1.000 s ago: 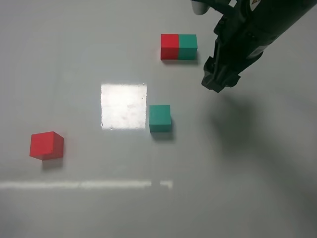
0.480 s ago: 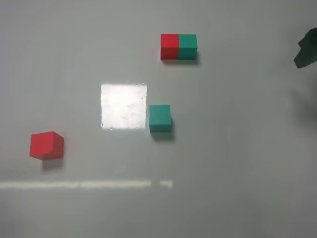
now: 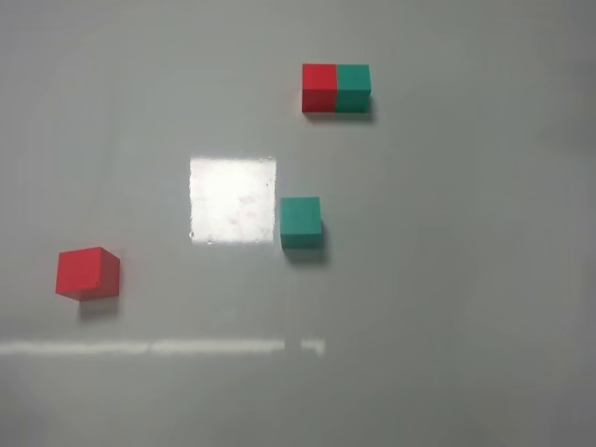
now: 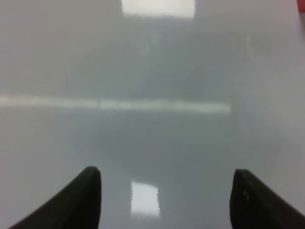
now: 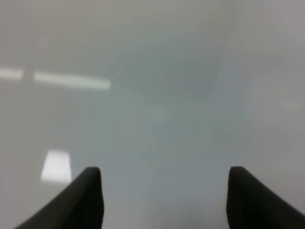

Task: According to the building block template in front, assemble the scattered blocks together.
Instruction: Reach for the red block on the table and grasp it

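Note:
The building block template [image 3: 336,88], a red and a teal-green cube joined flush, lies at the back of the table in the exterior high view. A loose teal-green block [image 3: 301,222] sits near the middle, beside a bright glare patch. A loose red block [image 3: 87,273] rests at the front left. Neither arm appears in the exterior high view. In the left wrist view my left gripper [image 4: 164,191] is open over bare table, nothing between its fingers. In the right wrist view my right gripper [image 5: 164,191] is likewise open above bare table and holds nothing.
The grey table [image 3: 466,279] is glossy, with a bright square reflection [image 3: 233,199] left of the teal-green block and a pale reflected strip [image 3: 158,347] toward the front.
My right arm has pulled away from beside the template, off to the right and out of the exterior high view. None of the blocks moved.

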You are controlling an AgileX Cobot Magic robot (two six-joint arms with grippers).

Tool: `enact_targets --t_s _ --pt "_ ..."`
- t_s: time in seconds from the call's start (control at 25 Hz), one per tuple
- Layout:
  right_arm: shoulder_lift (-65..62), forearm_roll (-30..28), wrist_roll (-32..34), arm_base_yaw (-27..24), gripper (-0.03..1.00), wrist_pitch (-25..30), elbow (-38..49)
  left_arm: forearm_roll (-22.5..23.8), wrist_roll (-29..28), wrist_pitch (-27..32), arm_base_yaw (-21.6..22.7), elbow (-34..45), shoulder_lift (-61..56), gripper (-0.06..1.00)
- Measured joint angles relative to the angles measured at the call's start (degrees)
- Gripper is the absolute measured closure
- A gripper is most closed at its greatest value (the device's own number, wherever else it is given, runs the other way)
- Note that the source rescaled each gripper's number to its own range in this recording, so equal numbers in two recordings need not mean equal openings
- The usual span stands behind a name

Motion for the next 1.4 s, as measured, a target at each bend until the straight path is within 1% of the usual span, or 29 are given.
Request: enact_targets --t_s 0.16,0.36,0.52,0.72,0.96,1.16,1.4 --pt "-9.34 -2.82 2.71 0.00 0.57 -0.84 12.91 0.00 0.00 0.00 0.00 0.00 0.00 0.42" --pt "-23.51 -3.56 6.68 -0.01 0.58 -2.70 28.43 0.00 0.00 0.00 0.00 0.00 0.00 0.42" --pt "-36.97 -3.70 11.99 -0.01 0.58 -5.03 39.16 0.00 0.04 0.00 0.00 0.00 0.00 0.42" --pt "-51.94 -3.75 13.50 -0.01 0.58 -5.19 49.23 0.00 0.04 0.00 0.00 0.00 0.00 0.42" --pt "-63.93 -3.56 14.61 -0.01 0.58 -3.12 56.48 0.00 0.04 0.00 0.00 0.00 0.00 0.42" --pt "-64.29 -1.16 13.67 -0.01 0.58 -2.89 57.76 0.55 0.04 0.00 0.00 0.00 0.00 0.42" --pt "-64.29 -0.78 13.40 -0.01 0.58 -2.93 57.81 0.55 0.04 0.00 0.00 0.00 0.00 0.42"
